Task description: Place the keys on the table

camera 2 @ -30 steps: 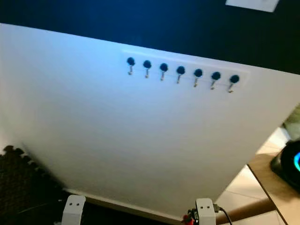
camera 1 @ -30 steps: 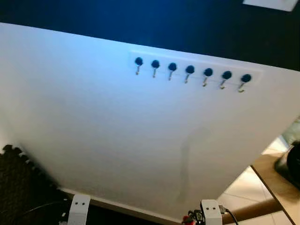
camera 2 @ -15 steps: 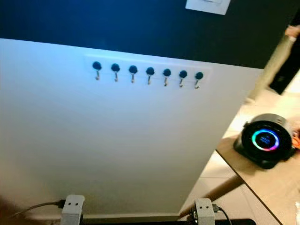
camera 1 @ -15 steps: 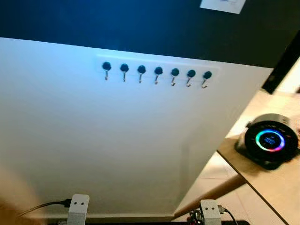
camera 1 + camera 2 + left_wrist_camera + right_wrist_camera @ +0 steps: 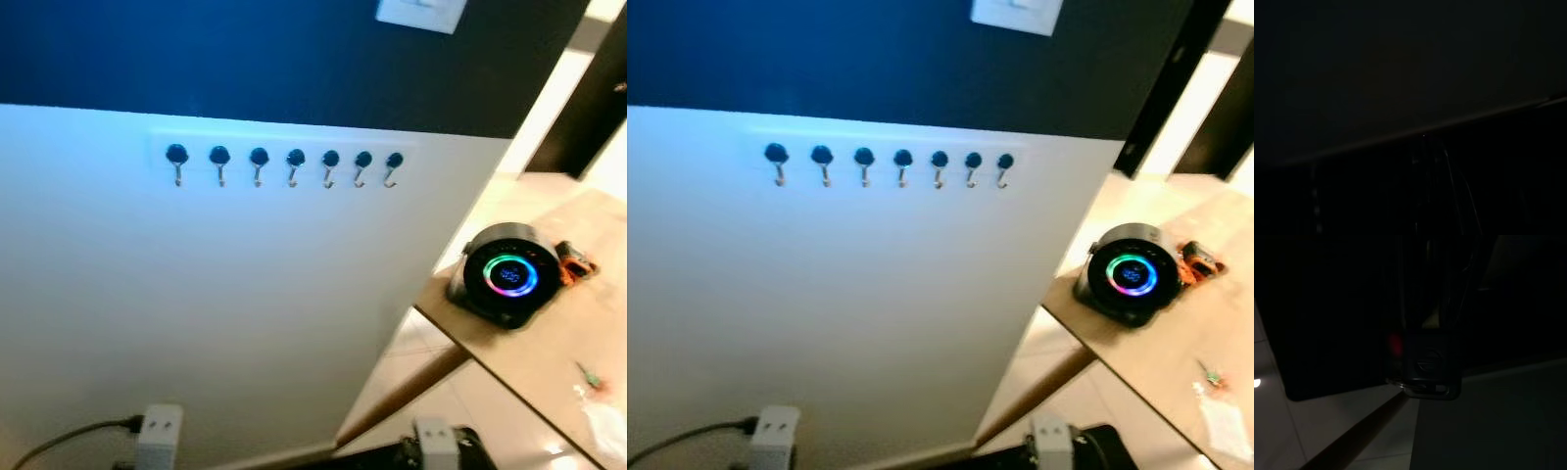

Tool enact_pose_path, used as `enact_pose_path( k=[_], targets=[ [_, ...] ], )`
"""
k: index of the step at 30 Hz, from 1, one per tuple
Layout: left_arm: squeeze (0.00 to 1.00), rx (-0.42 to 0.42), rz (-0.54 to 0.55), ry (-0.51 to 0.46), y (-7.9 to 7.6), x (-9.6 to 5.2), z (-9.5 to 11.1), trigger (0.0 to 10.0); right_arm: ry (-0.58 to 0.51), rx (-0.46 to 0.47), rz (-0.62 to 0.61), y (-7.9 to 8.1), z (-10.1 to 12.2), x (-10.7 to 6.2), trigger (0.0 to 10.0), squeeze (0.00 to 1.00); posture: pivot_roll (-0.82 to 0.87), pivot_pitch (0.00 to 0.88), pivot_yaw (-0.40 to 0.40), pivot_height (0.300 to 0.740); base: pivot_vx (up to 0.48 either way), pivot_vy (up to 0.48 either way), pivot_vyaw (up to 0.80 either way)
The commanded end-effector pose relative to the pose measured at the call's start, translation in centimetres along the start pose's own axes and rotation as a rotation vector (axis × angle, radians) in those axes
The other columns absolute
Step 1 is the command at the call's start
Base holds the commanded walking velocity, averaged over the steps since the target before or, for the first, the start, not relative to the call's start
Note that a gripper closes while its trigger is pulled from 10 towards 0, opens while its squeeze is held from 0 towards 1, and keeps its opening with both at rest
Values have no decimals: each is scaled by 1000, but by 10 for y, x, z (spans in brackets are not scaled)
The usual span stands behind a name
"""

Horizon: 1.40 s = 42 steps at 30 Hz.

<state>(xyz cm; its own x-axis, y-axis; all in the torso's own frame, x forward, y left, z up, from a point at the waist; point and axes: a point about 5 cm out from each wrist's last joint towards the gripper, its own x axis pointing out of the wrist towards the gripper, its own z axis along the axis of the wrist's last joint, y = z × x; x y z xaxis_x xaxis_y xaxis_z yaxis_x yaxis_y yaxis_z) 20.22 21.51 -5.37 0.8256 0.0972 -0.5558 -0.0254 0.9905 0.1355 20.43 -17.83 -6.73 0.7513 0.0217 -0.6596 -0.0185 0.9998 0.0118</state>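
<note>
Hooks [image 5: 286,164]: row of seven, upper left, I see none loaded
Table [image 5: 549,362]: lower right — round glowing device [image 5: 505,276] on it
Jaws: I can't tell, either arm — wrist views dark

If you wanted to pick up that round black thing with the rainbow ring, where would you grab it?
The round gadget sits near the corner of the wooden table, with its glowing face toward the camera. I'd probably grip its curved black rim, one finger on each side, coming down from above, where its sides look free.
</note>
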Motion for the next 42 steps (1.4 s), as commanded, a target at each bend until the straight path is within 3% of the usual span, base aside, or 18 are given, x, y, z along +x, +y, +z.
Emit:
enact_pose_path(
  k=[1,42],
  targets=[
    [0,-10,-6,-1,-3,0,-1,10000,3,1,-20,-7,-1,-1,10000,0,114,31,-89,740,0,0,-800],
    [0,-24,-2,-32,0,-4,-2,10000,3,-19,9,0,0,0,10000,0,119,46,-94,740,0,0,-796]
  ],
)
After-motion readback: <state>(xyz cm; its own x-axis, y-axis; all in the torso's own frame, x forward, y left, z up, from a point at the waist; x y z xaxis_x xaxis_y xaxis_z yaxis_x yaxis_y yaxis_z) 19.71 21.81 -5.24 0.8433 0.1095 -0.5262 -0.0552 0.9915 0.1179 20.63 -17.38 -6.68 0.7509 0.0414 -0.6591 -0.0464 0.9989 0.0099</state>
